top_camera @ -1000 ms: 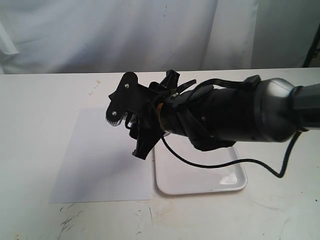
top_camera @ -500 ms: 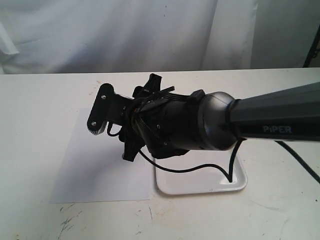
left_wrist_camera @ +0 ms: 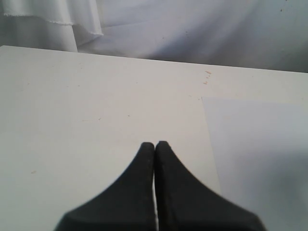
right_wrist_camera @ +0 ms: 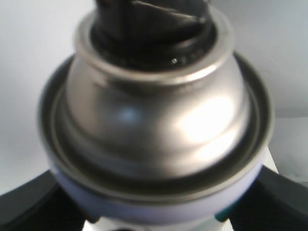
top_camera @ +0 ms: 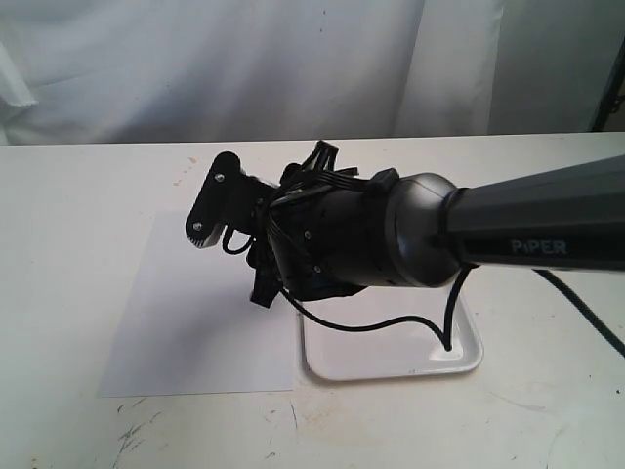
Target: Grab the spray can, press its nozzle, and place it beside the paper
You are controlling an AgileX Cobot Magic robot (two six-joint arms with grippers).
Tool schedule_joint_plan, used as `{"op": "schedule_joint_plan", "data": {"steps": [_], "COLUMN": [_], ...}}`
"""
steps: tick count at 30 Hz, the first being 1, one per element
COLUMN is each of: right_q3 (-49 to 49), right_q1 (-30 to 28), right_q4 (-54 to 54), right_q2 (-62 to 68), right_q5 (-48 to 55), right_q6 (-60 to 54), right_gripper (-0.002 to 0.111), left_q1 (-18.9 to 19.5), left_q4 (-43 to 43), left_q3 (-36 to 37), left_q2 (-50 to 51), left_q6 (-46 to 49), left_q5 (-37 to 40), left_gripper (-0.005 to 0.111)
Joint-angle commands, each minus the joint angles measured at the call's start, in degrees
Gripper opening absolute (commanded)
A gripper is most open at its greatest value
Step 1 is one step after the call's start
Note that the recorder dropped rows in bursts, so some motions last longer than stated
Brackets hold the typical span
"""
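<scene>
The spray can (right_wrist_camera: 159, 120) fills the right wrist view: silver dome, white label rim below, black nozzle (right_wrist_camera: 149, 24) on top. My right gripper (right_wrist_camera: 156, 211) is shut on the can's body, a black finger (right_wrist_camera: 33, 202) on each side. In the exterior view that gripper (top_camera: 239, 249) hangs above the right part of the white paper (top_camera: 186, 322), and the arm hides the can. My left gripper (left_wrist_camera: 154, 144) is shut on nothing, low over bare table, with the paper's (left_wrist_camera: 260, 154) edge beside it. It is out of the exterior view.
A glossy white rimmed tray (top_camera: 391, 357) lies against the paper's right edge, partly under the right arm and its black cable (top_camera: 391, 322). White cloth (top_camera: 293, 68) hangs behind the table. Scuff marks (top_camera: 137, 430) show near the front edge.
The right arm swung left from above the tray's edge to over the paper, then edged slightly back right, ending a little lower. The left gripper stayed shut and still.
</scene>
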Motion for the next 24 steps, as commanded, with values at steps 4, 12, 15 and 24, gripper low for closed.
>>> {"op": "schedule_joint_plan", "data": {"steps": [4, 12, 15, 24], "right_q3": [-0.6, -0.6, -0.6, -0.6], "right_q1": [-0.1, -0.1, -0.1, -0.1], "right_q4": [1.6, 1.9, 0.6, -0.3], "right_q2": [-0.8, -0.2, 0.0, 0.5], "right_q5": [-1.5, -2.3, -2.3, 1.7], "right_q6": [-3.8, -9.3, -9.5, -9.9], "right_gripper": [0.0, 0.0, 0.0, 0.0], "left_q1": [0.0, 0.0, 0.0, 0.0], "left_q4": [1.4, -7.1, -7.1, -9.6], "left_q3": [0.3, 0.3, 0.3, -3.8], "left_q2": [-0.3, -0.3, -0.3, 0.5], "left_q6": [-0.3, -0.4, -0.2, -6.9], "left_q5": [-6.2, -29.1, -33.8, -24.0], "left_gripper": [0.0, 0.0, 0.0, 0.0]}}
